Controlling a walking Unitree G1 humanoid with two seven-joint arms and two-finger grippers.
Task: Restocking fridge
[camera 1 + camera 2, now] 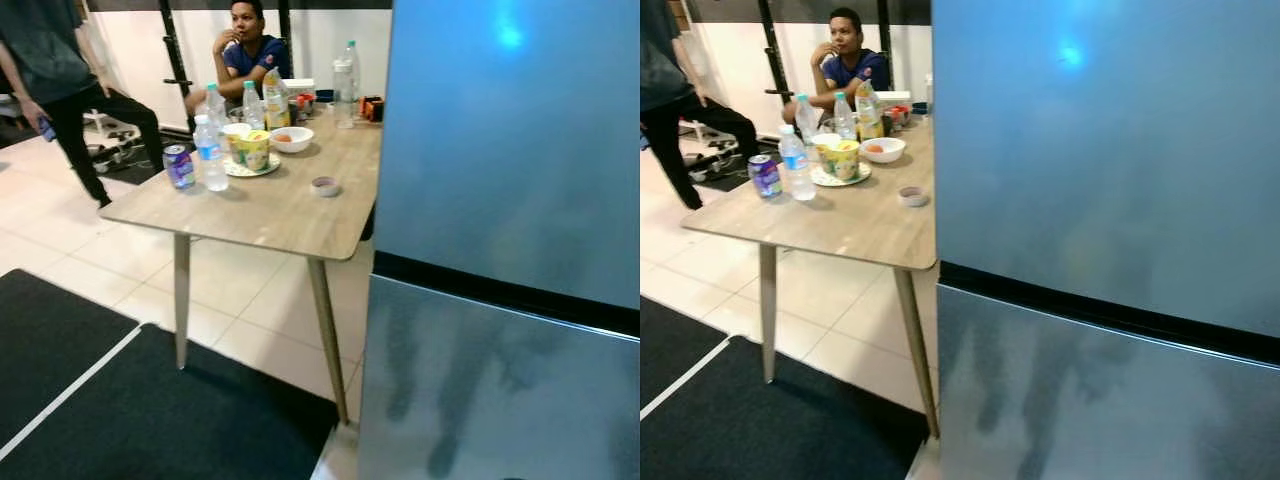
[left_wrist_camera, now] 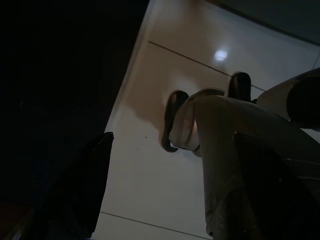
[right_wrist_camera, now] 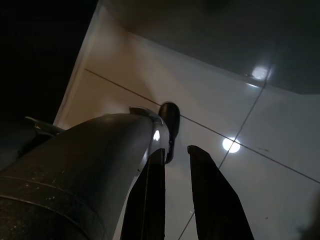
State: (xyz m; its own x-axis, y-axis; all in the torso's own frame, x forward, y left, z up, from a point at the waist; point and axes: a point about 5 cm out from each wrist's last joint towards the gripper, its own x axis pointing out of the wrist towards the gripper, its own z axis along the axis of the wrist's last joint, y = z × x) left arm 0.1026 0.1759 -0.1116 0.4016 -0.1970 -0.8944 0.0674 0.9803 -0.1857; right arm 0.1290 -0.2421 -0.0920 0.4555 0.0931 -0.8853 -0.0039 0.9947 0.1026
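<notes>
Fridge: the fridge stood close in front of the robot on its right, both doors closed, a dark seam dividing the upper door from the lower.
Stock: the items for restocking sat on the wooden table just left of the fridge: a purple can, a water bottle beside it, a yellow cup on a plate, a white bowl, further bottles behind and a small round lid alone nearer the fridge.
Right gripper: the right gripper hung beside the robot's leg above the tiled floor, its two black fingers slightly parted with nothing between them.
Left gripper: the left gripper hung low and idle over the dark mat edge; both fingers could be made out, spread wide apart.
People: one person sat at the far end of the table; another stood at the left.
Risk: judged from here, a closed door left nowhere to place stock; reaching among the crowded bottles could topple one, and the person standing could cross the approach path.
View differences: the left eye view showed more of the table; the right eye view showed the fridge wider. The wrist views alone showed the robot's feet.
</notes>
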